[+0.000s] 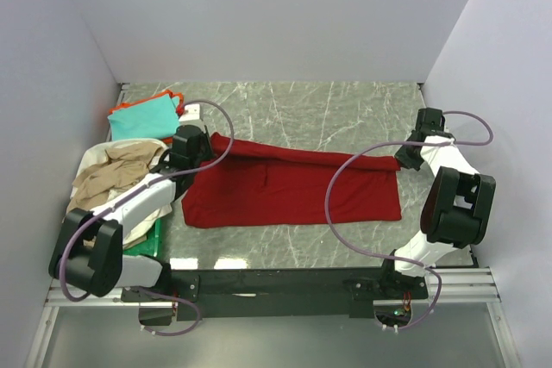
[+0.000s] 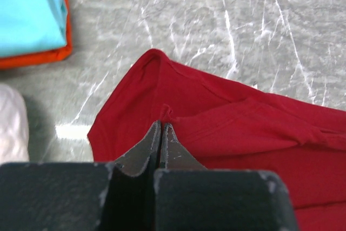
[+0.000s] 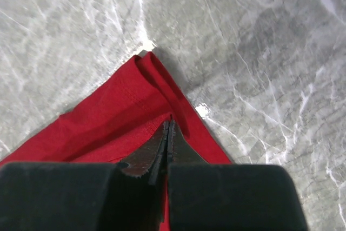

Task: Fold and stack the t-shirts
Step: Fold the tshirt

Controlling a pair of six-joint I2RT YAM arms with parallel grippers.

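The large dark red t-shirt (image 1: 293, 191) lies spread across the middle of the table, with its far edge folded over into a long band. My left gripper (image 1: 204, 148) is shut on the shirt's far left corner; in the left wrist view the jaws (image 2: 162, 126) pinch a pucker of red cloth (image 2: 243, 128). My right gripper (image 1: 404, 158) is shut on the far right corner, with the closed jaws (image 3: 170, 124) on a fold of red cloth (image 3: 108, 128). A folded teal shirt (image 1: 142, 118) lies on an orange one (image 1: 177, 96) at the far left. Beige (image 1: 116, 174) and white (image 1: 142, 208) shirts lie crumpled at the left.
A green plastic tray (image 1: 155, 239) sits under the crumpled pile at the near left. White walls enclose the marble table (image 1: 345, 109) on three sides. The teal shirt (image 2: 27, 9), the orange shirt (image 2: 38, 58) and white cloth (image 2: 11, 123) show in the left wrist view.
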